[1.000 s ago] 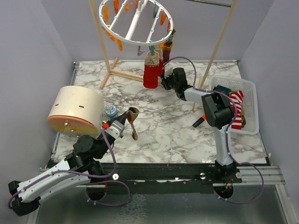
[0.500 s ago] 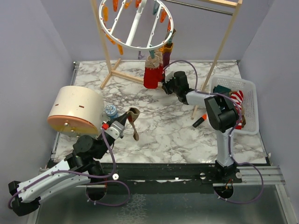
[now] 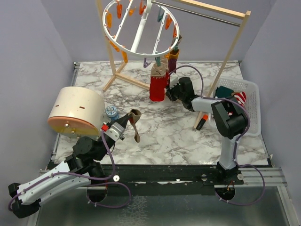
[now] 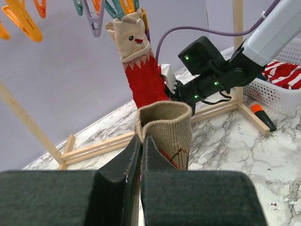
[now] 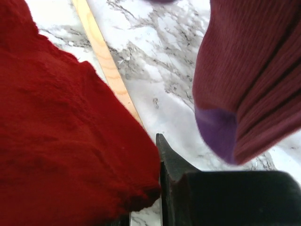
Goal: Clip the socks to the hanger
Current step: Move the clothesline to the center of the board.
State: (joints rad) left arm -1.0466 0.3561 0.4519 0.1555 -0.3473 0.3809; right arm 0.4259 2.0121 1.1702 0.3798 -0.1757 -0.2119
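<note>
From above, the hanger is hanging off the wooden rack, with a tan-cuffed red sock and a maroon sock already dangling from its clips. The right gripper is pressing at the red sock's lower side. Any sideways pull there is risking a sock popping off its clip, or the ring swinging. The left gripper is carrying the brown patterned sock high over the marble table, well apart from the ring.

The left wrist camera is showing what the top view hides. The left jaws are clamped tight on only the cuff edge of the brown sock, so it could slide out on the way up. A free lavender clip and orange clips are waiting overhead. A red-white striped sock is lying in the white basket.

The right wrist camera is looking from close in. Red fabric is lying against one black finger and burying the other, so I cannot tell whether it is pinching. The maroon sock's purple toe is hanging just beside it and could snag.
</note>
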